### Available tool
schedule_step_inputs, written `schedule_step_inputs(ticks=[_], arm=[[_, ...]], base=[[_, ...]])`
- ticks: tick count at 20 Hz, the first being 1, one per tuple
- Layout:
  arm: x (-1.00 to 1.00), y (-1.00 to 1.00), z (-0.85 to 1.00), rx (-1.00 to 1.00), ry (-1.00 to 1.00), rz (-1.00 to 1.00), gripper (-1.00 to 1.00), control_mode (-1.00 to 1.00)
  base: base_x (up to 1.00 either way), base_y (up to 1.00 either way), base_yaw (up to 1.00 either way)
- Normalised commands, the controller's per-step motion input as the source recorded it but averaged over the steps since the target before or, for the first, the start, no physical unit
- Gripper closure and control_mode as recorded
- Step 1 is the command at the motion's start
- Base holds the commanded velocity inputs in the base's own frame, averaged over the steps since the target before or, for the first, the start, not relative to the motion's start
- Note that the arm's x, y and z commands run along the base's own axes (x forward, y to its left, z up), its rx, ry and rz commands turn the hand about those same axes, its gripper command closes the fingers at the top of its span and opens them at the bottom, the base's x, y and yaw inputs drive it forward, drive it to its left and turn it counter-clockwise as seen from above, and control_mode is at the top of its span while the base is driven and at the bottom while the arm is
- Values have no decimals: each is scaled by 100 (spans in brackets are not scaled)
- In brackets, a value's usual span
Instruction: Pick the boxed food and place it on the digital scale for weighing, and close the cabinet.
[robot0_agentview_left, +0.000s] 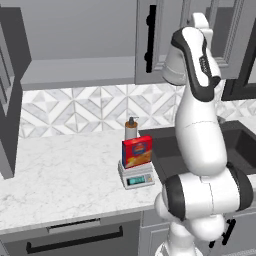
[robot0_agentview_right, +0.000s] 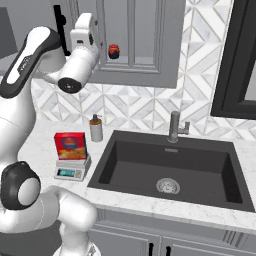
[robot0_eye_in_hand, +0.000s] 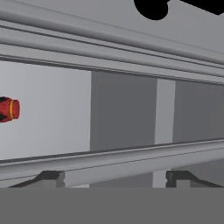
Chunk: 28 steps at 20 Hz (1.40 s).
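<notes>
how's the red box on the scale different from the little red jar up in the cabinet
The flat rectangular red carton stands upright on the small light-grey scale on the counter; the small red jar sits high in the grey wall cabinet. The carton has a blue oval and a yellow-orange lower part; the jar is rounded with a red lid. Both are mainly red.

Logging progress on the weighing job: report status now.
Gripper open, up against the cabinet door. Boxed food upright on the digital scale. Cabinet not closed; small red jar on its shelf.

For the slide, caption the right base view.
Boxed food stands on the digital scale beside the sink; the arm reaches up to the cabinet.
</notes>
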Motion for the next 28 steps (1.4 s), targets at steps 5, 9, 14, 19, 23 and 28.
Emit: schedule_step_inputs(ticks=[5,9,14,19,23,28], arm=[[-36,-18,10,2,-1,0,-100,-100],[-81,-9,56,0,0,0,-100,-100],[-54,0,39,0,0,0,-100,-100],[-100,19,22,-9,14,0,-100,-100],[-100,35,45,-14,53,2,-100,-100],[-100,24,40,-28,77,5,-100,-100]], base=[[0,0,0],[0,0,0],[0,0,0],[0,0,0],[0,0,0],[0,0,0]])
